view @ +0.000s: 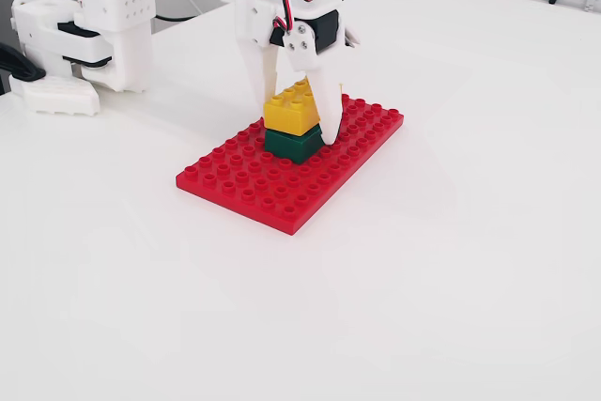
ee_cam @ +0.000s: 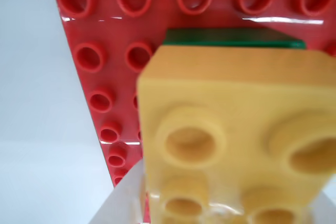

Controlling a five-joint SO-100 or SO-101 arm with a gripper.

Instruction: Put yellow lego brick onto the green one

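The yellow lego brick (view: 292, 110) sits on top of the green one (view: 294, 143) near the middle of the fixed view, a little above center. Both stand on the big flat red baseplate (view: 244, 185), which lies on the white table (view: 451, 260). The gripper (view: 299, 124) comes down from the top of the frame, and its two white fingers (view: 329, 115) are on each side of the yellow brick. The jaws look closed on the yellow brick, probably to keep it straight while it is pushed onto the green studs. In the wrist view the yellow brick (ee_cam: 236, 129) fills the lower right, with a thin strip of the green brick (ee_cam: 231, 38) just above it, so the two look lined up. I think the stacking is nearly done. No words or brand marks can be read anywhere.
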